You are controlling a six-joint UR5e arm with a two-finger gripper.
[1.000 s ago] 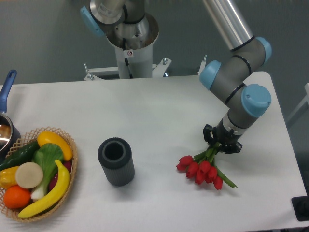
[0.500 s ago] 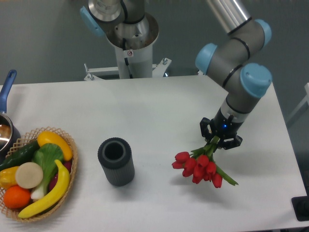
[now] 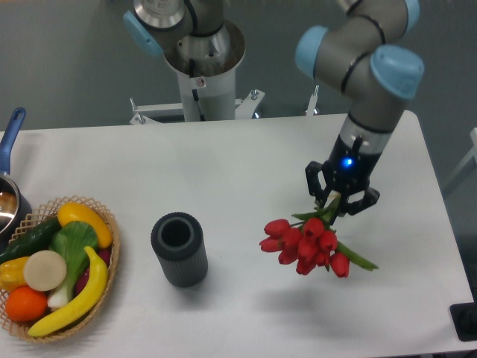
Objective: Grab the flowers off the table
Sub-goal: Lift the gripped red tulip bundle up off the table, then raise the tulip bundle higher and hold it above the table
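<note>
The flowers, a bunch of red tulip buds with green stems and leaves, hang in the air above the white table at the right. Their shadow lies on the tabletop below them. My gripper points down and is shut on the green stems just above the buds. The buds droop down and to the left of the fingers, and one green leaf sticks out to the lower right.
A dark ribbed cylinder vase stands upright left of the flowers. A wicker basket of fruit and vegetables sits at the left front edge. A blue-handled pot is at the far left. The robot base stands behind the table.
The gripper has risen with the flowers held in it. The bunch has left the tabletop and now hangs higher and slightly further left, with its shadow separated below.
</note>
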